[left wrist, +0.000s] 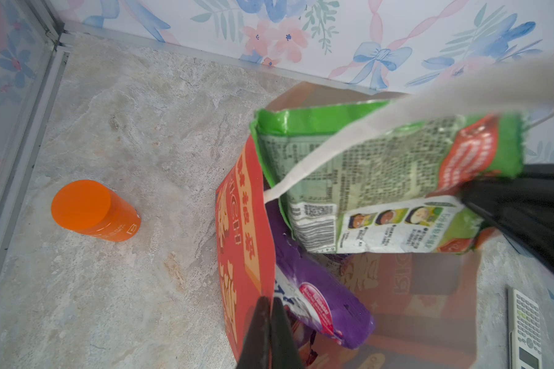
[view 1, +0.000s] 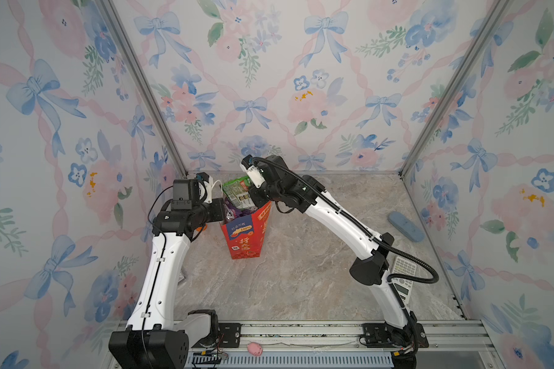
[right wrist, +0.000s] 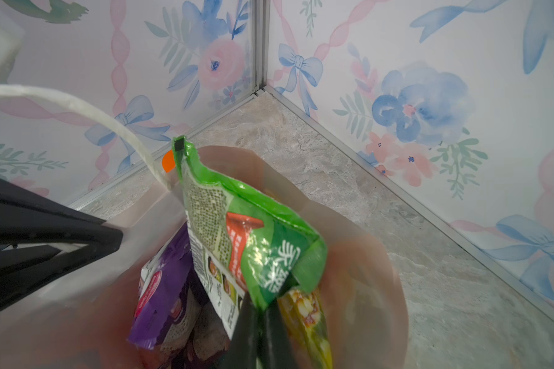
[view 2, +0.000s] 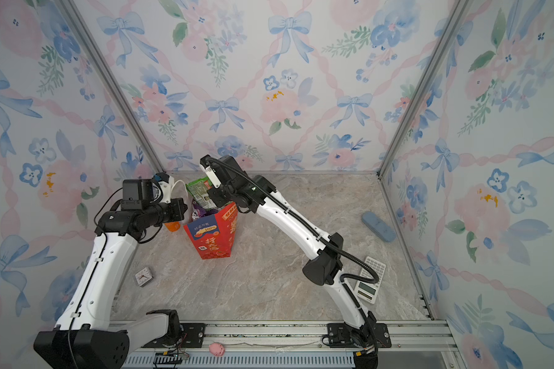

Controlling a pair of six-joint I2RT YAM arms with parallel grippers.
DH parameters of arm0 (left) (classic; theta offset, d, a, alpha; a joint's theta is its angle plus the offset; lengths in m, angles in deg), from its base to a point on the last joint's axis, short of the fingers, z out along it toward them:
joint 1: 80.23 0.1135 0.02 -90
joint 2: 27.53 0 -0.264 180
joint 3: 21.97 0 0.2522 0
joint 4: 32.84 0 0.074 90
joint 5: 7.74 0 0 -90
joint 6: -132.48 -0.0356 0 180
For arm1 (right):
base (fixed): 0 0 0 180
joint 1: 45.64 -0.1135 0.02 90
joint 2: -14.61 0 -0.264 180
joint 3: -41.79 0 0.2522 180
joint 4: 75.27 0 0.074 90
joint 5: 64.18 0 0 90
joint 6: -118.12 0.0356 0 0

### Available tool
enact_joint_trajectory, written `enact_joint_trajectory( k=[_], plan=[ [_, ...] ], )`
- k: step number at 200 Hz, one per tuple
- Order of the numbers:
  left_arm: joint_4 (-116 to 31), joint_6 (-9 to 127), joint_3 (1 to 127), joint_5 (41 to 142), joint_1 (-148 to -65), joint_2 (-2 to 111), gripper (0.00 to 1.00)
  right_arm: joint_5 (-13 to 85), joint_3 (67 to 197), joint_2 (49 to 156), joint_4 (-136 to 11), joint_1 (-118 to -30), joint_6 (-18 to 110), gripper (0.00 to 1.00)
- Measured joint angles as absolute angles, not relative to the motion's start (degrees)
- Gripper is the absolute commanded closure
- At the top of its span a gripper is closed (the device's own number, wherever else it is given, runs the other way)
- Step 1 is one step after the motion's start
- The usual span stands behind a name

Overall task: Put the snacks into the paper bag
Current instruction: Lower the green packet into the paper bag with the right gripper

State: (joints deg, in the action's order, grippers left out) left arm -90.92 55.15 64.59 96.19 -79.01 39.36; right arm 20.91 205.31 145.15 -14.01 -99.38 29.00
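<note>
- Step in hand: dropping a snack in. The right claw (right wrist: 259, 308) is clamped on the lower corner of the green packet (right wrist: 237, 230).
- The packet hangs tilted over the mouth of the paper bag (view 1: 247, 236), lower end just inside the rim and most of it above.
- The left claw (left wrist: 270, 302) is closed, jaws pinched on the bag's red side wall at the rim. It looks like it is steadying the bag and keeping the mouth open.
- The bag stands upright on the counter (view 1: 301, 271), toward the back left, between the two arms in both top views.
- Inside the bag: a purple packet (left wrist: 317, 287) leans on the wall by the left claw, and a yellow packet (right wrist: 307, 319) sits just beside the right claw. Darker wrappers lie underneath; can't tell which or how many.
- The white rope handle (left wrist: 317, 153) arcs across the green packet in the left wrist view. Can't tell if they touch.
- Next move, my guess: lower the green packet deeper, then let go.
- It has to clear the handle and slot between the purple and yellow packets. It is wide against the mouth, so the angle matters.
- The left claw's pinch should hold until release, or the bag may tip.
- Progress: late, I'd judge. No loose packet shows on the counter in the top views, though the arms hide part of it.
- Not task items: an orange bottle (left wrist: 90, 211) on the counter outside the bag, and a calculator (view 1: 403, 278) by the right arm.
</note>
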Motion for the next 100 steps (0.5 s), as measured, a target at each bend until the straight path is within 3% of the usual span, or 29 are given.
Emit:
enact_joint_trajectory(
  k=[21, 41, 100],
  plan=[
    [-91.31, 55.15, 64.55, 96.17, -79.01, 39.36, 1.00, 21.50, 208.26, 147.62, -13.24, -99.38, 29.83, 0.56],
    [-91.33, 55.15, 64.55, 96.22, -79.01, 39.34, 1.00, 21.81, 209.50, 148.06, -12.15, -99.38, 30.71, 0.41],
    [-91.33, 55.15, 64.55, 96.22, -79.01, 39.23, 1.00, 22.20, 201.72, 139.30, -15.56, -100.01, 31.87, 0.39]
  ],
)
